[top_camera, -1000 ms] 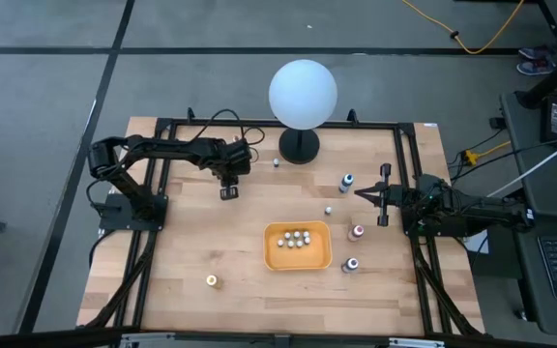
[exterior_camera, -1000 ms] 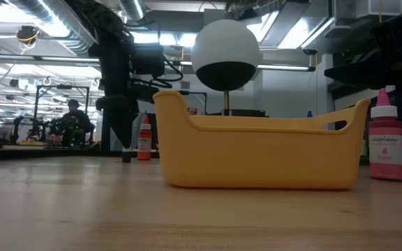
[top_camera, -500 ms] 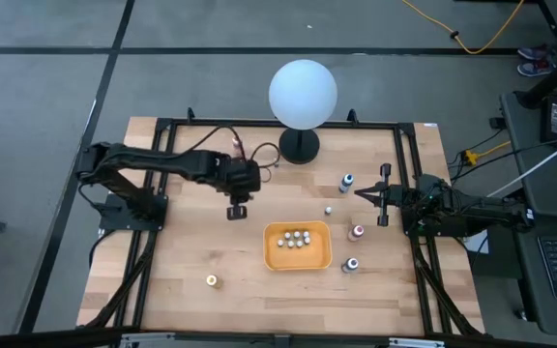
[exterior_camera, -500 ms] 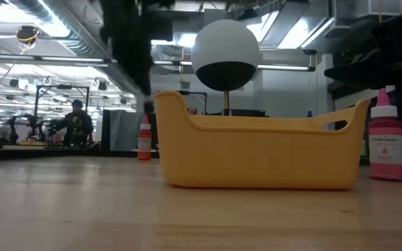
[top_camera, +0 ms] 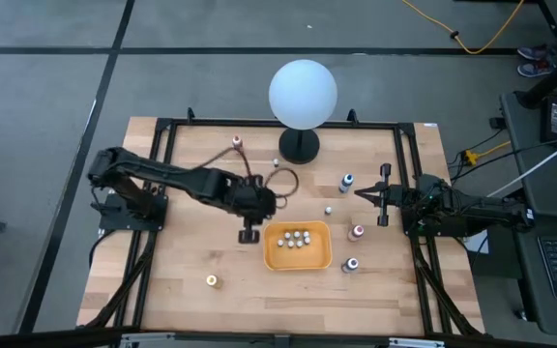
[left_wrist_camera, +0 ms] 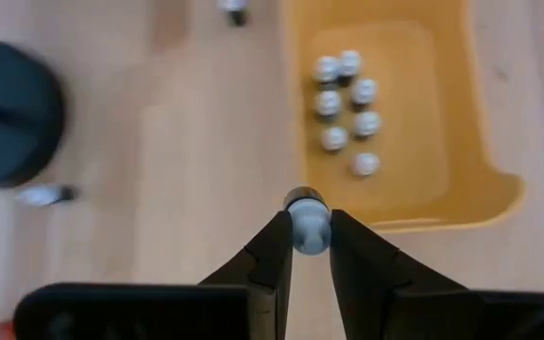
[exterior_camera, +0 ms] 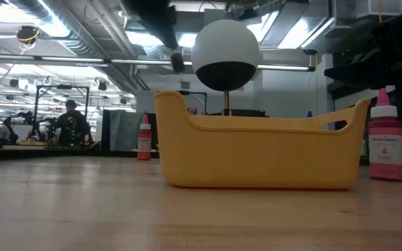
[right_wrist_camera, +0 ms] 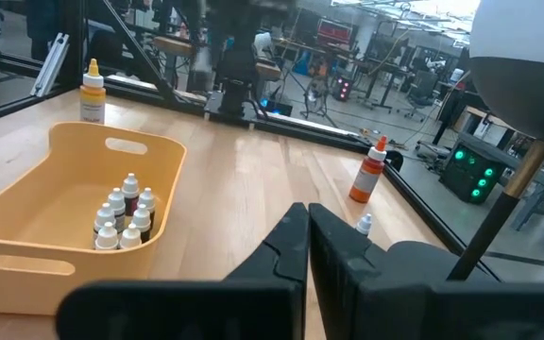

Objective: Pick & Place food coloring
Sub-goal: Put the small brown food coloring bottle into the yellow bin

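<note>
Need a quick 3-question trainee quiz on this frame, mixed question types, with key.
1. True or false: the left gripper is shut on a small capped bottle.
2. Where is the left gripper in the high view? A) over the middle of the yellow tray; B) just outside the tray's left end; C) touching the lamp base.
3. How many bottles stand in the tray?

Key: 1 true. 2 B. 3 seven, clustered together. The right gripper waits shut at the table's right side.
</note>
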Controlling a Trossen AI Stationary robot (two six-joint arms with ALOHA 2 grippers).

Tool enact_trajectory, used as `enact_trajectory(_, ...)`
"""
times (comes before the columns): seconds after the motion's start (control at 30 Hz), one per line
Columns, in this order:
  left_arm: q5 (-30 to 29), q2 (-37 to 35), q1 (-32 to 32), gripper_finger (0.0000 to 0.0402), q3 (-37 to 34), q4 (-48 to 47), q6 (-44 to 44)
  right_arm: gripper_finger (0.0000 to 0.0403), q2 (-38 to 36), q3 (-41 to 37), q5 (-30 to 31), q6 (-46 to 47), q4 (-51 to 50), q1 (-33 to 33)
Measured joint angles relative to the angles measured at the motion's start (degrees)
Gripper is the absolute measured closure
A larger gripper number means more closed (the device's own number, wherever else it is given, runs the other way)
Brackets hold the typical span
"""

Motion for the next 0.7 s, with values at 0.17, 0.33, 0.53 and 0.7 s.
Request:
enact_trajectory(0.17,4.64,6.31,-2.5,0.0344,5.14,-0.05,2.44,0.0386,0.0,0.0,-0.01,0.0,-0.01,-0.01)
enact_trajectory(0.33,7.88,11.95,-4.46,0.0345,10.06,-0.44,4.58,0.0386,0.0,0.0,0.0,0.0,0.0,0.0)
enact_trajectory(0.53,9.13,14.98,-5.15,0.0345,11.91,-0.18,5.99,0.0386,-0.02,0.02,-0.01,0.0,0.0,0.0)
enact_trajectory(0.7,9.05,16.0,-5.09,0.0345,11.9,-0.24,6.55,0.0386,-0.02,0.0,-0.01,0.0,0.0,0.0)
